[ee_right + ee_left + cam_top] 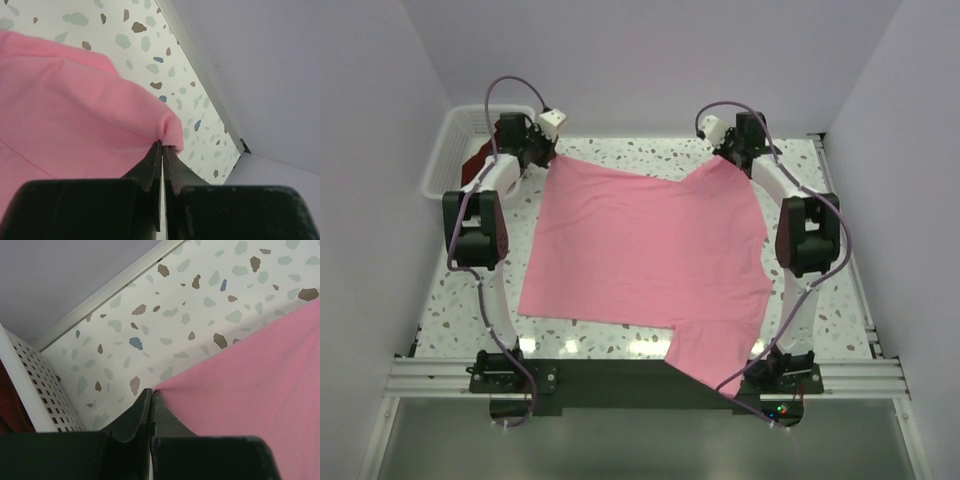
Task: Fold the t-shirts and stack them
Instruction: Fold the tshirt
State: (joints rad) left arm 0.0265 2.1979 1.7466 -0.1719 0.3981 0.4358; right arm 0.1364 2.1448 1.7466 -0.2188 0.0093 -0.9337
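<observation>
The light pink t-shirt [645, 250] lies spread over the speckled table, one sleeve hanging over the near edge. My left gripper [547, 152] is shut on its far left corner, as the left wrist view [151, 391] shows with pink cloth [260, 385] at the tips. My right gripper [738, 152] is shut on its far right corner, pinching a fold of pink cloth [172, 131] at the tips [162, 145]. The dark maroon t-shirt [480, 158] lies in the white basket at the far left, mostly hidden by the left arm.
The white lattice basket [445, 150] stands at the far left corner; its wall shows in the left wrist view [40, 385]. Walls enclose the table on three sides. A metal rail [640, 375] runs along the near edge.
</observation>
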